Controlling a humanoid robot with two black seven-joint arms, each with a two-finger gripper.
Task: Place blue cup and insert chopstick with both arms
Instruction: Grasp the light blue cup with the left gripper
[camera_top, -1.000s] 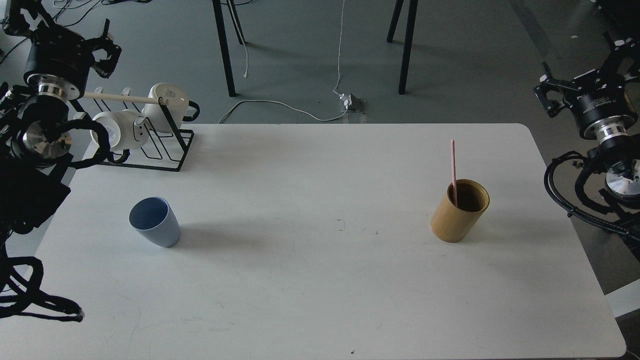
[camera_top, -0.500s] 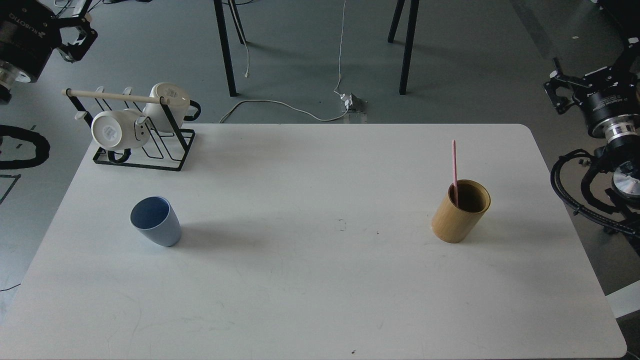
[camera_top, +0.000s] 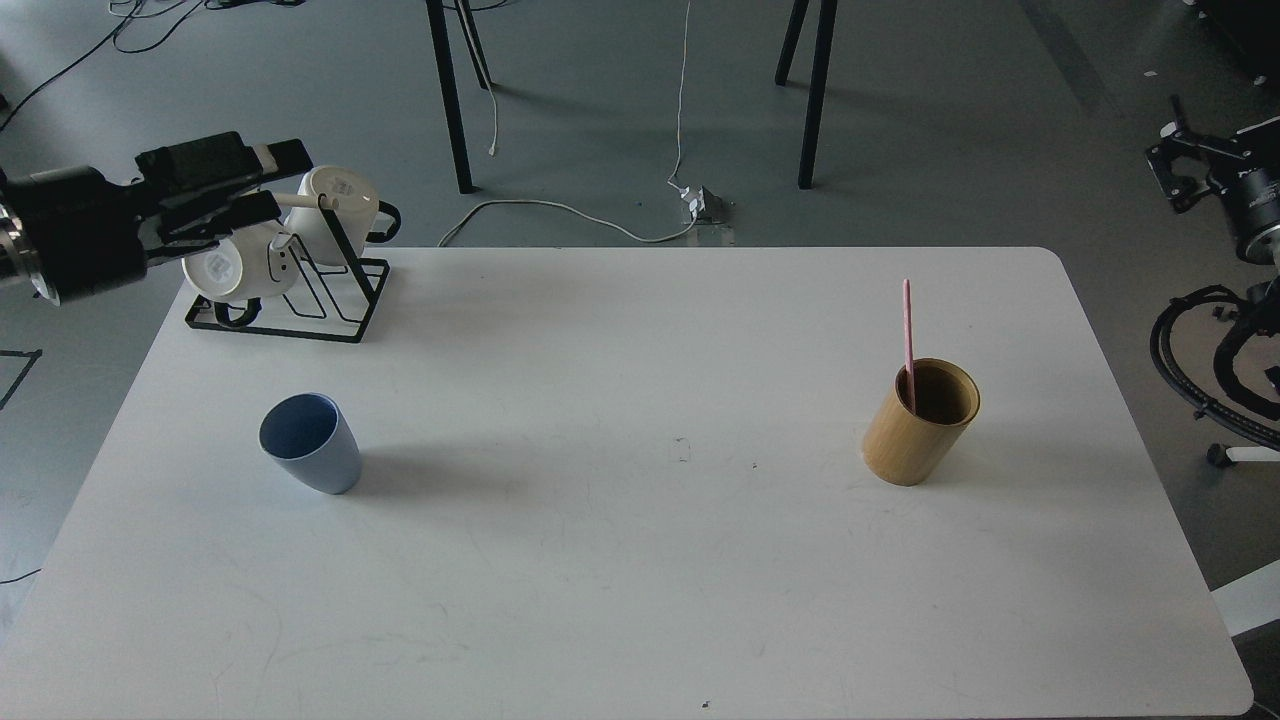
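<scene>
We see a small pale blue cup (camera_top: 309, 443) standing upright on the left part of the white table (camera_top: 640, 600). It has no handle, tapers toward its base, and its open mouth shows a darker blue inside. Nothing touches it.

Well apart from it, on the right part of the table, we see one long, thin, straight pink chopstick (camera_top: 908, 340). Its lower end sits inside a tan bamboo cylinder (camera_top: 918, 424), against the left inner wall. The stick stands nearly upright, and most of its length rises above the cylinder's rim.

Our two black arms sit at the far left and right edges, away from both.
</scene>
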